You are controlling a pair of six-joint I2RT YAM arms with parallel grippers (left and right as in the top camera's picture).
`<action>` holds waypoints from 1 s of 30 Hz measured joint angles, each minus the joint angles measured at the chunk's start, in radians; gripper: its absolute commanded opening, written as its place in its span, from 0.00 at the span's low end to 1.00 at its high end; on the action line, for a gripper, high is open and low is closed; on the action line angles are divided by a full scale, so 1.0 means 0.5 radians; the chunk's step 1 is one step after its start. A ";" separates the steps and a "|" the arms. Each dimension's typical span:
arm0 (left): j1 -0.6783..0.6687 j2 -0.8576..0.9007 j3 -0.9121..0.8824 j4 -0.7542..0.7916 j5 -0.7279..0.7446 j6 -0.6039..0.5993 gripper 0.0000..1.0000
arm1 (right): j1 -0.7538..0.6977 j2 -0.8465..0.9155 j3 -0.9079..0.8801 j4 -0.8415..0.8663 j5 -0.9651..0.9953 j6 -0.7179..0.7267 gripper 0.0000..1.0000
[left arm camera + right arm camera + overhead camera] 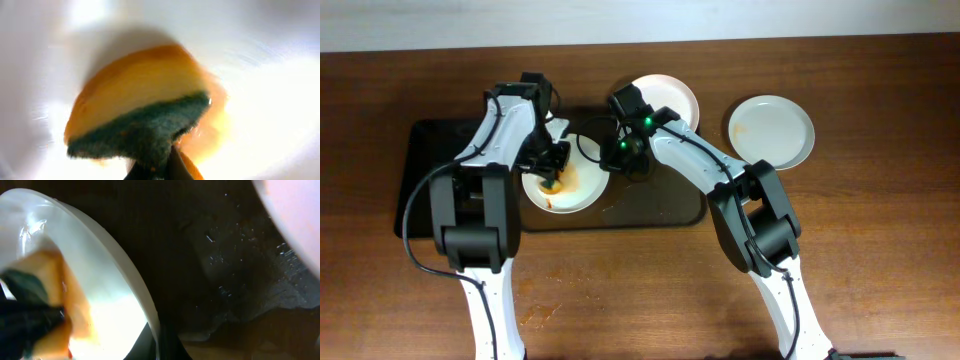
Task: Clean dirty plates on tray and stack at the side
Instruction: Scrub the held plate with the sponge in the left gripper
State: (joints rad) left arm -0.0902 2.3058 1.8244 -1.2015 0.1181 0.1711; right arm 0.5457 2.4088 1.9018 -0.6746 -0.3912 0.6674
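Brown wood table (880, 260) w/ black tray (430, 170) on it. L gripper (552, 172) is clamping the sponge (140, 105), green side nearest its fingers, and pressing it into the plate (582, 192) on the tray, w/ the orange smear lying right under and around the sponge. R gripper (613, 158) is pinching the plate's right rim. A plate w/ a faint orange smear is sitting further right, so the R arm looks nearer the stack spot.
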 measured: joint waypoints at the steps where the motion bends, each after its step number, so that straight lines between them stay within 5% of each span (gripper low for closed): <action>1: 0.002 0.000 -0.008 -0.008 0.108 0.077 0.00 | 0.000 0.000 0.000 -0.001 0.000 -0.002 0.04; 5: -0.004 0.013 -0.040 0.173 0.422 0.249 0.00 | -0.016 0.000 0.000 0.002 0.018 0.010 0.04; 8: -0.005 0.013 -0.042 0.459 0.420 0.063 0.00 | -0.040 0.000 0.000 0.024 0.037 0.037 0.04; 11: -0.021 0.009 -0.031 0.596 0.214 -0.294 0.00 | -0.041 0.000 0.000 0.028 0.045 0.065 0.04; 16: -0.024 -0.001 0.005 0.367 -0.356 -0.682 0.01 | -0.035 0.001 0.000 0.029 0.027 0.071 0.04; 22: -0.030 0.000 -0.014 0.056 -0.726 -0.809 0.00 | 0.010 0.002 0.000 0.019 -0.009 0.053 0.04; 25: -0.014 0.000 -0.013 0.010 -0.536 -0.589 0.01 | 0.005 0.002 0.000 0.005 -0.007 0.025 0.04; 30: 0.034 0.000 -0.021 0.092 0.250 -0.138 0.01 | -0.024 0.002 0.000 0.001 0.002 0.018 0.04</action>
State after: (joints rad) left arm -0.0731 2.3058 1.8141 -1.1557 0.2432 0.1020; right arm 0.5339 2.4096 1.9018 -0.6743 -0.3904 0.6762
